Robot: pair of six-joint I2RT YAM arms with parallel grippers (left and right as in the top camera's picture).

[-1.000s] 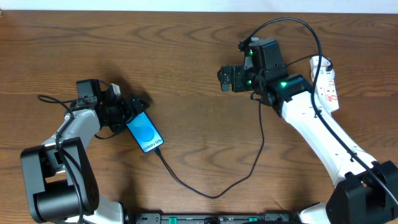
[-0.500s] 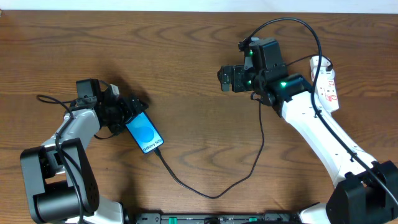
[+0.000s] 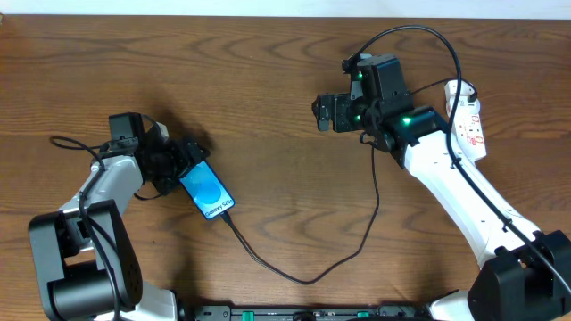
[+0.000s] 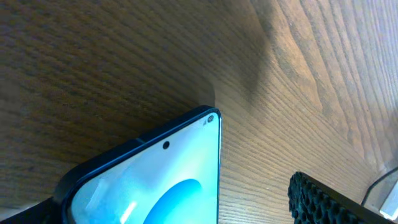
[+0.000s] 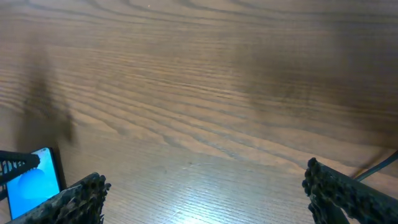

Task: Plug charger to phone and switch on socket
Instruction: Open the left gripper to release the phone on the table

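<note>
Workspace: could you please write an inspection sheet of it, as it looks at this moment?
Surface: wooden table, no stain or spill seen.
Job's things: phone flat, face up, lit; charger reaches its lower end; socket at the far right, switch state unreadable.
Clutter: nothing seen.
Grippers: left tool open, astride the phone's upper end; right tool open, empty, above bare wood.
Cables: charger loops across the table and passes under the right arm.
Surroundings: nothing seen.
</note>
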